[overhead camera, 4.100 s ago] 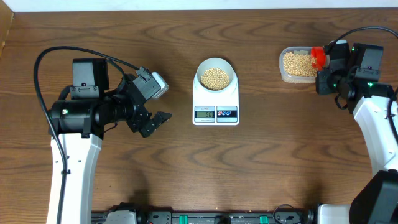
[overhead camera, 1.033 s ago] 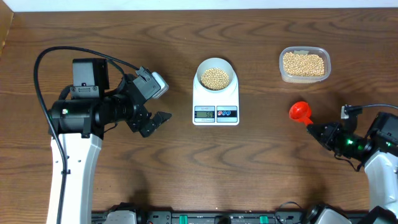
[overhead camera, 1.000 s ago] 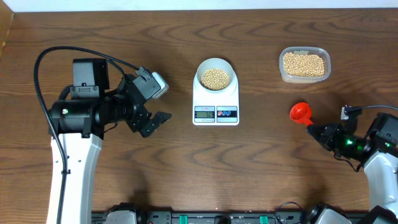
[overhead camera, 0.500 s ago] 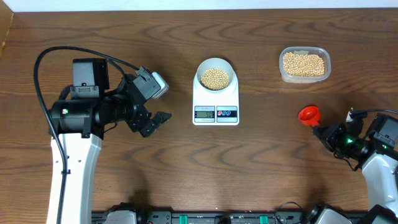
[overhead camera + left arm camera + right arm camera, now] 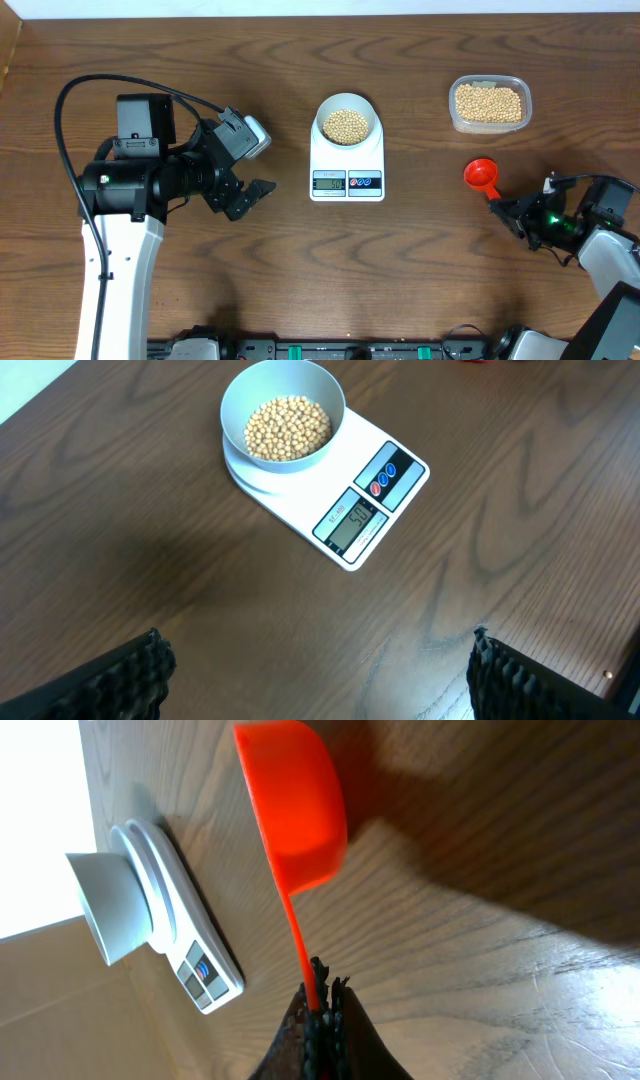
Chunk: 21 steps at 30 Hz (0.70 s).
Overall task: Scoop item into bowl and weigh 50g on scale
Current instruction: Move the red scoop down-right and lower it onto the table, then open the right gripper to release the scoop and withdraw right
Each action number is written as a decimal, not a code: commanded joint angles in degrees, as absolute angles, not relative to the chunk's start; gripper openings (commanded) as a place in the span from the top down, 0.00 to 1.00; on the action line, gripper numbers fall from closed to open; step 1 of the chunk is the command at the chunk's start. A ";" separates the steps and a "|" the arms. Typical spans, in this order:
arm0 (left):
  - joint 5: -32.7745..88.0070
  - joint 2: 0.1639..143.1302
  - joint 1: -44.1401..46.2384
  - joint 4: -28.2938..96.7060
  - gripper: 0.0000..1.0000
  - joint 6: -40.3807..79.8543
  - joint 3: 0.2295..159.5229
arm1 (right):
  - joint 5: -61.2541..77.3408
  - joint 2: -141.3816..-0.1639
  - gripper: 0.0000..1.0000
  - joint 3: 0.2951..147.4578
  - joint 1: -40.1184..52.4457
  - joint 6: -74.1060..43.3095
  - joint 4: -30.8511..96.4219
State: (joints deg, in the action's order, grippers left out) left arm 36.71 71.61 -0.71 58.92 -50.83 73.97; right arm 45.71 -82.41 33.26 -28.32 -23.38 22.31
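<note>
Near the surface's right edge, the right tool pinches the handle of a small orange plastic scoop, long axis pointing eleven o'clock; the left tool gapes wide

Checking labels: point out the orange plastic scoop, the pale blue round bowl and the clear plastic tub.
orange plastic scoop (image 5: 482,174): overhead view, its round cup.
pale blue round bowl (image 5: 283,378): left wrist view, bare inner wall.
clear rounded-rectangular plastic tub (image 5: 452,110): overhead view, left rim.
</note>
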 commanded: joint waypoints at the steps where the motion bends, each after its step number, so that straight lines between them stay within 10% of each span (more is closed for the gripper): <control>1: 36.42 72.01 -0.95 59.09 0.04 -50.52 74.76 | 44.77 -83.29 0.92 32.86 -27.90 -22.70 22.06; 14: 36.42 72.03 -0.95 59.09 0.04 -50.50 74.76 | 40.40 -83.29 0.55 32.86 -27.64 -22.15 23.79; 21: 36.42 72.03 -0.95 59.09 0.04 -50.50 74.76 | 35.77 -83.29 0.19 32.86 -27.64 -12.93 23.57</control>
